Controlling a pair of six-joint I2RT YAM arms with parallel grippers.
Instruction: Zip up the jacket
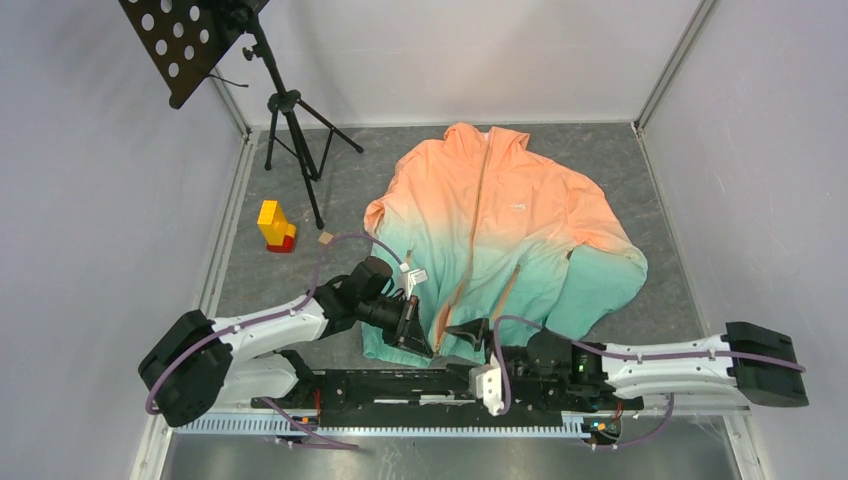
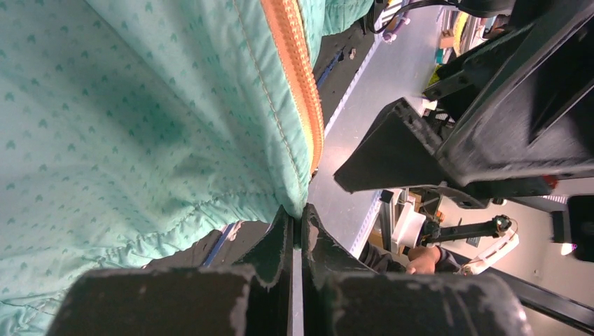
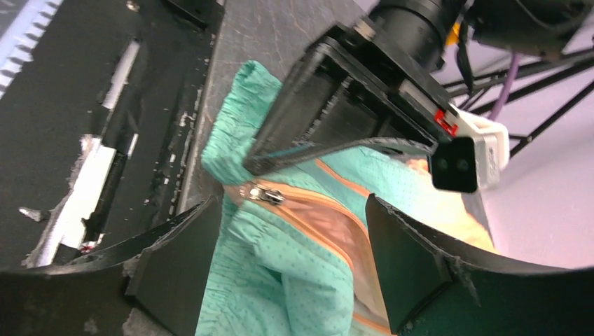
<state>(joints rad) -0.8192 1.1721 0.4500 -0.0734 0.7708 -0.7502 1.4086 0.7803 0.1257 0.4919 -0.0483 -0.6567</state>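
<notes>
The jacket (image 1: 500, 220) lies spread on the table, peach at the top and teal at the bottom, its tan centre zipper (image 1: 478, 215) split apart near the hem. My left gripper (image 1: 425, 340) is shut on the teal hem (image 2: 298, 199) just beside the orange zipper tape (image 2: 298, 77). My right gripper (image 1: 468, 335) stands open at the hem; in its wrist view the right gripper (image 3: 291, 210) straddles teal cloth (image 3: 280, 280) and the open zipper. A metal slider (image 3: 265, 194) sits at the zipper's lower end, just below the left gripper's finger (image 3: 315, 150).
A black tripod stand (image 1: 290, 120) with a perforated plate stands at the back left. A yellow and red block (image 1: 274, 226) and a small tan cube (image 1: 326, 238) lie left of the jacket. A black rail (image 1: 400, 385) runs along the near edge.
</notes>
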